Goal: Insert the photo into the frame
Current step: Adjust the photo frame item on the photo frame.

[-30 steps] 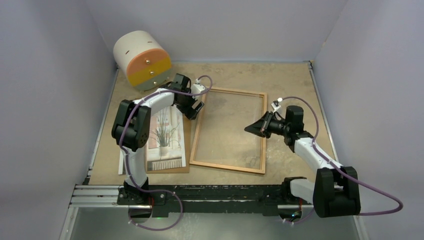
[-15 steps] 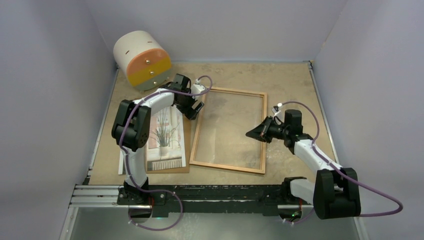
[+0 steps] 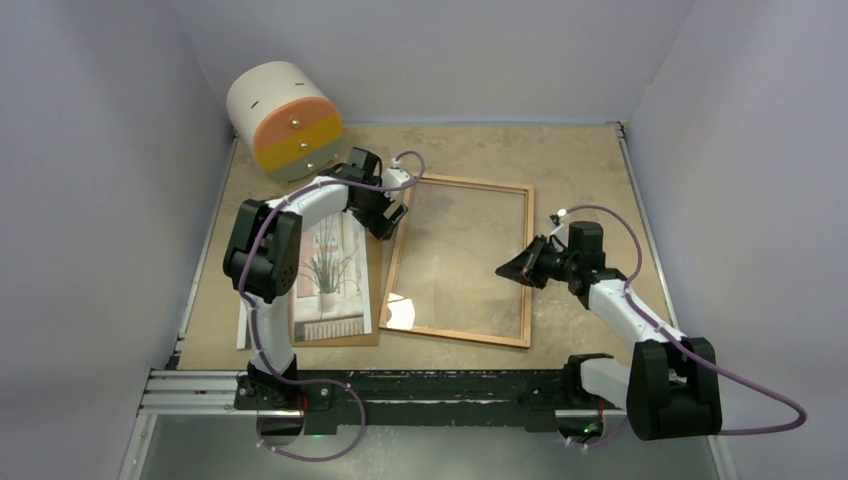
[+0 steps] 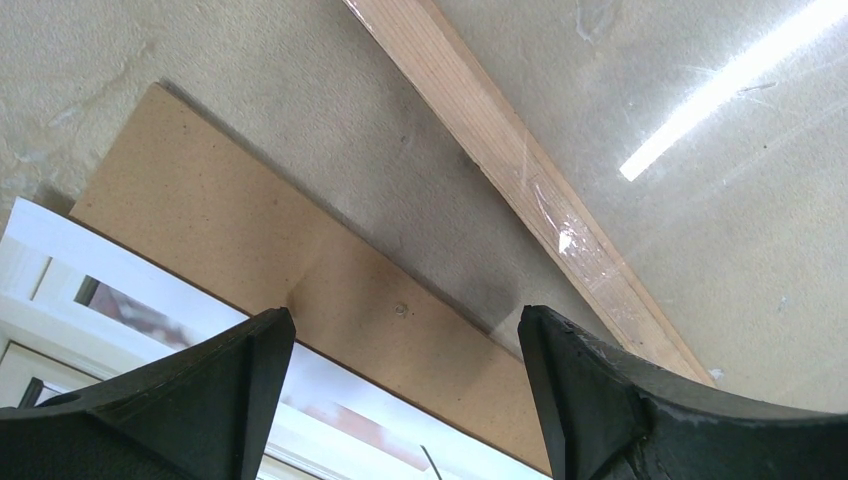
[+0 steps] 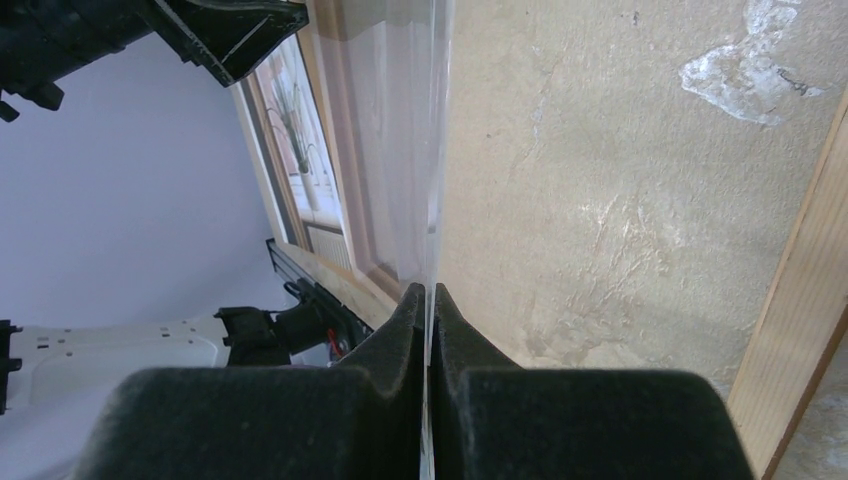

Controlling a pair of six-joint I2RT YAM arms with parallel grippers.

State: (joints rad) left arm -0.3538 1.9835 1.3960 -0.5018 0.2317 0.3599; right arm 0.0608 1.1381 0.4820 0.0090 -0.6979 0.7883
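The photo [image 3: 328, 270] of a spiky plant lies face up on the brown backing board [image 3: 375, 285], left of the frame [image 3: 462, 183]. My left gripper [image 3: 392, 222] hovers open over the board's right edge [image 4: 200, 190] next to the frame's left rail [image 4: 480, 140]; nothing is between its fingers [image 4: 405, 320]. The photo's white border [image 4: 60, 250] shows under the left finger. My right gripper [image 3: 503, 268] is shut on the right edge of the clear pane [image 5: 400, 150], a thin sheet pinched between its pads [image 5: 430, 290]. The pane tilts over the frame's opening, beside the right rail [image 5: 800, 300].
A white cylinder with orange and yellow drawers [image 3: 283, 120] stands at the back left. Grey walls close in the table on three sides. A black rail [image 3: 420, 385] with both arm bases runs along the near edge.
My right gripper has shifted a little down and toward the near side with the pane in it. A bright glare now shows at the pane's near-left corner. The left arm has stayed still.
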